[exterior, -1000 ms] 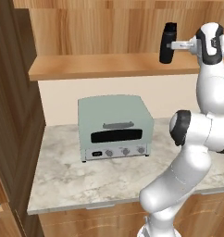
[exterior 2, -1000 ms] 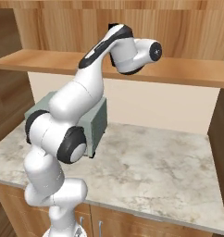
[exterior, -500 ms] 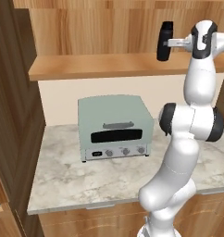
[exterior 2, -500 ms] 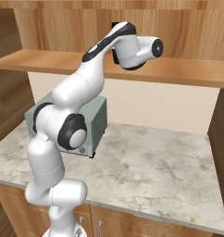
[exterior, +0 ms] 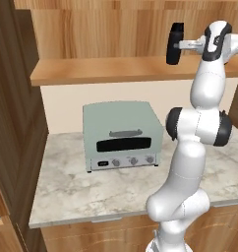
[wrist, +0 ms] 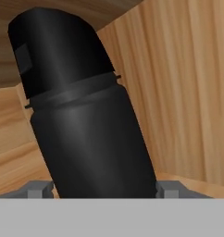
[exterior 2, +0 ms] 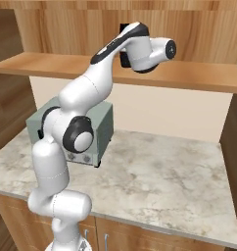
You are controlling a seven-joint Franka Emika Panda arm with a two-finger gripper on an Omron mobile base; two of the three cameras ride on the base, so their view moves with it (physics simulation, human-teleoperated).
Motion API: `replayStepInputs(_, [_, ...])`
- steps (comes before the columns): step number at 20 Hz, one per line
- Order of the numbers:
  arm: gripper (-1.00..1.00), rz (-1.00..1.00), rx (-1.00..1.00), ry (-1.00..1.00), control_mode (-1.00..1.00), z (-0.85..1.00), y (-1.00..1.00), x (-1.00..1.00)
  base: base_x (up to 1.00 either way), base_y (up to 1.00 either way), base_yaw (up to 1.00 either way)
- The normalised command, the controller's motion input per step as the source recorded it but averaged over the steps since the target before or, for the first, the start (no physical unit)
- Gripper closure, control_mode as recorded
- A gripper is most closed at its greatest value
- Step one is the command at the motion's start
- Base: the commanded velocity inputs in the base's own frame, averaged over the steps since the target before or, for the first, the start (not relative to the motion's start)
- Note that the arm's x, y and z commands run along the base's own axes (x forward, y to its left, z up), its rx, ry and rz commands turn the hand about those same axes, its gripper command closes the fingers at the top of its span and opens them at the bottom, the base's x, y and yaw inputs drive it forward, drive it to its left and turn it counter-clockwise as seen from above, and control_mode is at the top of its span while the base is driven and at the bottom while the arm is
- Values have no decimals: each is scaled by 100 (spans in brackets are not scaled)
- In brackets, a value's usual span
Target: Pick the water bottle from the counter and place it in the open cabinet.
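My gripper (exterior: 179,45) is shut on the water bottle (exterior: 176,43), a matte black cylinder with a narrower cap, held upright. The bottle hangs just above the shelf board (exterior: 106,71) of the open light-brown wood cabinet, in front of its wood-grain back panel (exterior: 106,29). In the right base view the arm covers most of the bottle (exterior 2: 124,28), over the shelf board (exterior 2: 199,76). The hand view has the bottle (wrist: 86,115) leaning left between my fingertips (wrist: 168,189), with cabinet wood behind it. The task's counter is in view below the shelf.
A pale green toaster oven (exterior: 122,135) stands on the marbled counter (exterior: 81,189) under the shelf. A dark wood wall (exterior: 13,123) rises at the left. Bare shelf board stretches to the left of the bottle.
The arm's elbow has swung in and the upper links now stand nearly upright. The bottle has stayed in the gripper at almost the same spot over the shelf.
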Motion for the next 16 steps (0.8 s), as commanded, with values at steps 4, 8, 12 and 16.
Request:
replayStepInputs(4, [100, 0, 0, 0, -100, -51, 0, 10, 0, 0, 0])
replayStepInputs(8, [100, 0, 0, -1, -100, -60, 0, 10, 0, 0, 0])
replayStepInputs(12, [100, 0, 0, 0, -100, -48, 0, 7, 0, 0, 0])
replayStepInputs(16, [-100, 0, 0, 0, -100, -20, 0, 4, 0, 0, 0])
